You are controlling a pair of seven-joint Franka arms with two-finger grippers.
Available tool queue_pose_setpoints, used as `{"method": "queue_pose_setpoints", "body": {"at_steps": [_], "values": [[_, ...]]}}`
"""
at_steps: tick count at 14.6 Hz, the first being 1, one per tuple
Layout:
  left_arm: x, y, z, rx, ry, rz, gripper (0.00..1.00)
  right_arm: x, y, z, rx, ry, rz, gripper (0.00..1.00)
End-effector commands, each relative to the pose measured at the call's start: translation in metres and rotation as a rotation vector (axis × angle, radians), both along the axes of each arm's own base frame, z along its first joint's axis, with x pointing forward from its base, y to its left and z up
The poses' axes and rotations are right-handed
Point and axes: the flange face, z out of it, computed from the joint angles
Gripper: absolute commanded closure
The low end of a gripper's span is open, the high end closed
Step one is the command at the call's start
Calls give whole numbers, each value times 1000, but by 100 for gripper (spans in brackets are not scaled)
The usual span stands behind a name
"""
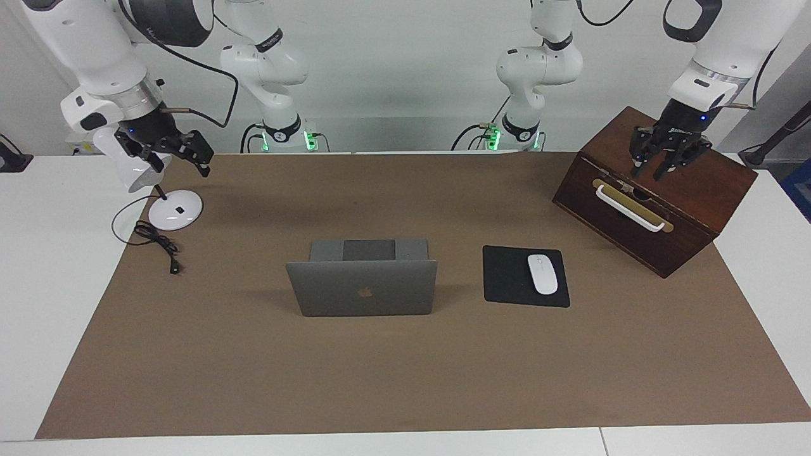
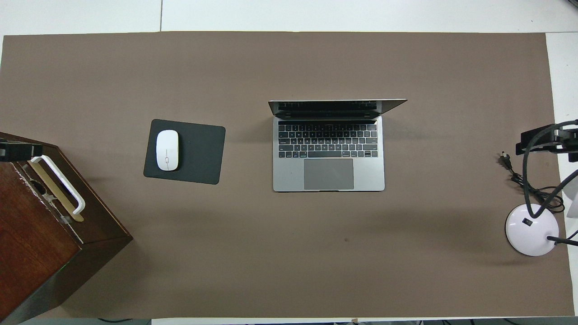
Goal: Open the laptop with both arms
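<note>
- The laptop [image 1: 362, 286] stands open mid-bench, well apart from both pincers.
- Left pincer [image 1: 666, 166], fingers parted, empty, hangs over the wooden box [image 1: 671, 190]; overhead mostly cut off.
- Right pincer [image 1: 180, 151], spread wide, empty, hangs over the lamp [image 1: 172, 209].

Obstacles and free room, as laid out on the desk [image 1: 405, 380].

Centre: laptop [image 1: 362, 286], lid raised upright; open brown surface is left all round it, widest on the side nearer the robots.

Toward the left arm's end: black mouse pad [image 1: 524, 276] with white mouse [image 1: 542, 273] on it, set apart from the laptop by a clear lane. Wooden box [image 1: 659, 190] with white handle [image 1: 630, 209] is placed at that end's corner; the left tool [image 1: 665, 166] is held over its top.

Toward the right arm's end: white lamp [image 1: 171, 209] and trailing cable [image 1: 158, 244]; the right tool [image 1: 174, 152] is held above them.
</note>
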Motion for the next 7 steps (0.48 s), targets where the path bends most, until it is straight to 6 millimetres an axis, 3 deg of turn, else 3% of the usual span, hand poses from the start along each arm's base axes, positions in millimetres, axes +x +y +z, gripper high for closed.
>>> {"method": "queue_pose_setpoints", "body": {"at_steps": [1, 4, 7], "values": [[14, 11, 16, 18, 21, 16, 0, -5, -3, -1, -5, -16, -18, 0], [27, 12, 19, 21, 29, 25, 0, -5, -3, 0, -5, -16, -18, 0], [41, 10, 10, 23, 38, 48, 0, -5, -3, 0, -5, -16, -18, 0]]}}
